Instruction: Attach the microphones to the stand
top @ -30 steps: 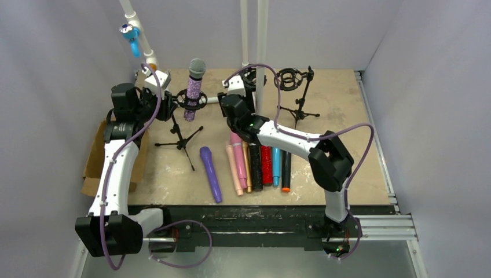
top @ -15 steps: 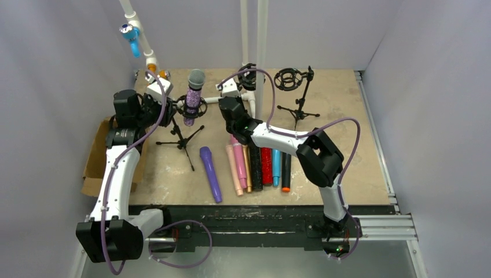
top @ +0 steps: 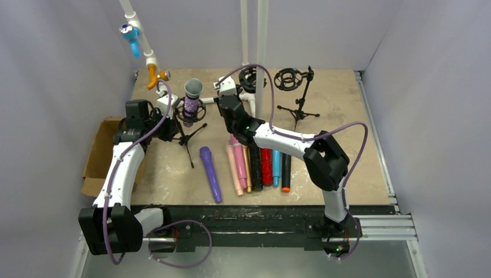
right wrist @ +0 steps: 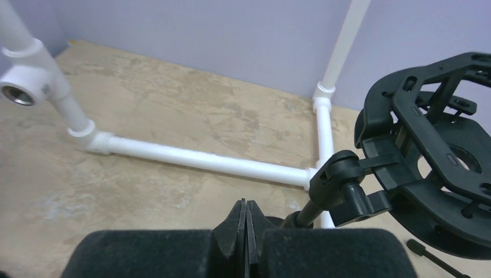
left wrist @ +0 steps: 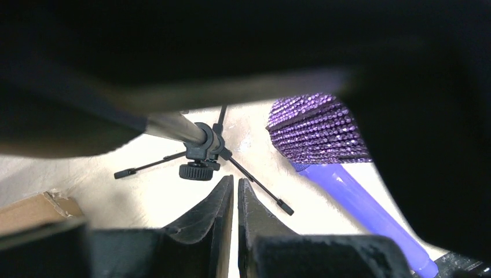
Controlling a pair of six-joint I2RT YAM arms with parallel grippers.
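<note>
A purple glitter microphone (top: 192, 96) with a grey mesh head stands upright in the shock mount of the left stand (top: 184, 134); its lower end (left wrist: 319, 128) shows in the left wrist view. My left gripper (top: 172, 123) (left wrist: 234, 183) is just left of that stand, shut and holding nothing. My right gripper (top: 222, 99) (right wrist: 245, 205) is shut and empty beside the middle stand's bare shock mount (right wrist: 440, 156). Another bare stand (top: 294, 81) is at the back right. A purple microphone (top: 211, 174) and a row of several others (top: 259, 165) lie on the table.
White pipe framing (right wrist: 202, 159) runs across the back of the table, with a blue tap (top: 132, 36) hanging from its upper left. A cardboard box (top: 97, 157) sits at the left edge. The left stand's tripod legs (left wrist: 200, 156) spread over the board.
Both grippers have shut. My left gripper slid nearer and downwards beside the stand, and the glitter microphone now sits lower in view. My right gripper moved left and back, away from the row.
</note>
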